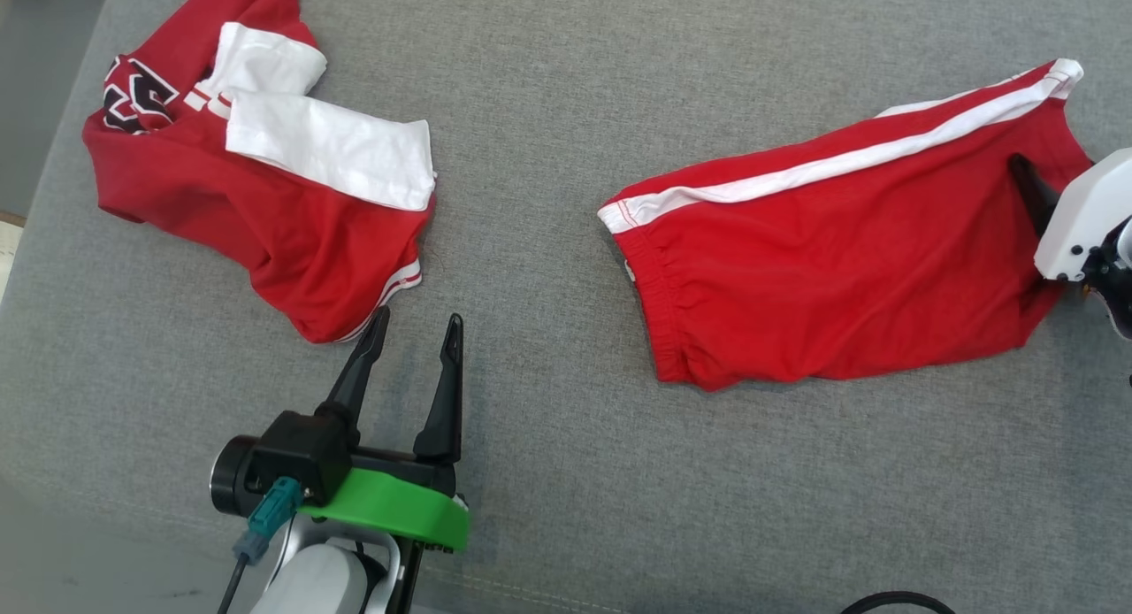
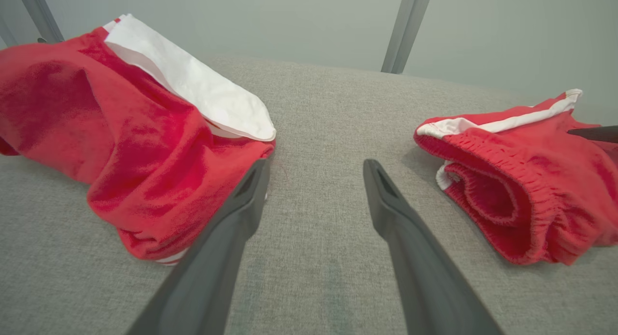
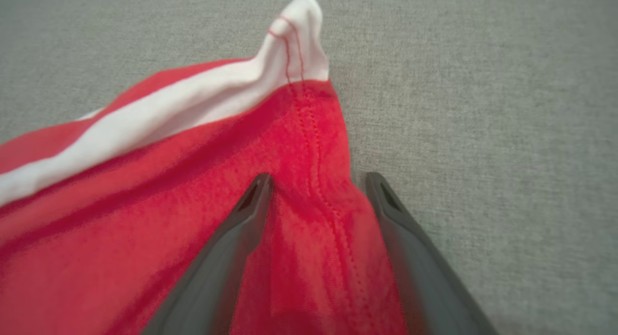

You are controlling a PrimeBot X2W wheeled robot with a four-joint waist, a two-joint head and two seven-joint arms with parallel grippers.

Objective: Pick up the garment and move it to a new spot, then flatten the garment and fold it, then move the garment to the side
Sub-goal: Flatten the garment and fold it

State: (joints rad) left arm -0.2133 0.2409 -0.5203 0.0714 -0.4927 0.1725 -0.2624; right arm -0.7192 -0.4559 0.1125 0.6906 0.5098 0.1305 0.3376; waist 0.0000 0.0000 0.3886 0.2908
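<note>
A pair of red shorts (image 1: 840,269) with a white side stripe lies flat on the right of the grey cloth surface, elastic waistband (image 2: 502,180) toward the middle. My right gripper (image 3: 318,176) is open at the shorts' far right hem, its fingers (image 3: 231,248) straddling a raised ridge of red fabric along the seam; one dark finger (image 1: 1026,176) rests on the cloth. A rumpled red jersey (image 1: 265,198) with white sleeves lies at the left. My left gripper (image 1: 418,315) is open and empty, its left finger tip just beside the jersey's lower corner (image 2: 145,238).
The grey fabric surface (image 1: 548,136) has bare room between the two garments and in front of them. Its left edge (image 1: 53,154) drops to a floor. Metal frame posts (image 2: 405,31) stand behind the surface in the left wrist view.
</note>
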